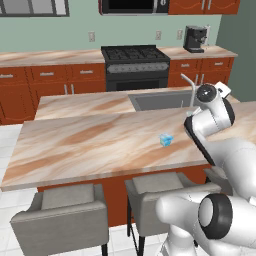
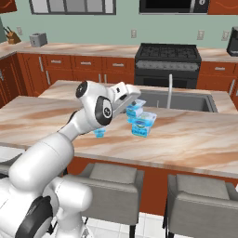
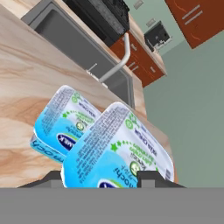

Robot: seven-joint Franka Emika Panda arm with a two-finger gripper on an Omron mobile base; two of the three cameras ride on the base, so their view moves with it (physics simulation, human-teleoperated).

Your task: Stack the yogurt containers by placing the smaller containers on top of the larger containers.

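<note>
My gripper (image 2: 134, 106) is shut on the middle-sized yogurt container (image 2: 135, 110), a light-blue tub with a white top. It hangs just behind and to the left of the widest tub (image 2: 144, 125), which stands on the island counter (image 2: 195, 139) in front of the sink. In the hand view the held tub (image 3: 118, 146) sits between the two dark fingertips (image 3: 154, 177), with the widest tub (image 3: 61, 124) beyond it to the left. The tiniest tub (image 1: 166, 139) stands alone on the counter, to the left of the arm (image 2: 99, 133).
A sink (image 2: 186, 101) with a tall grey faucet (image 2: 170, 90) lies right behind the tubs. The stove (image 2: 167, 58) and a dark coffee machine (image 1: 195, 39) are on the far counter. Grey stools (image 2: 111, 183) stand under the island's near edge.
</note>
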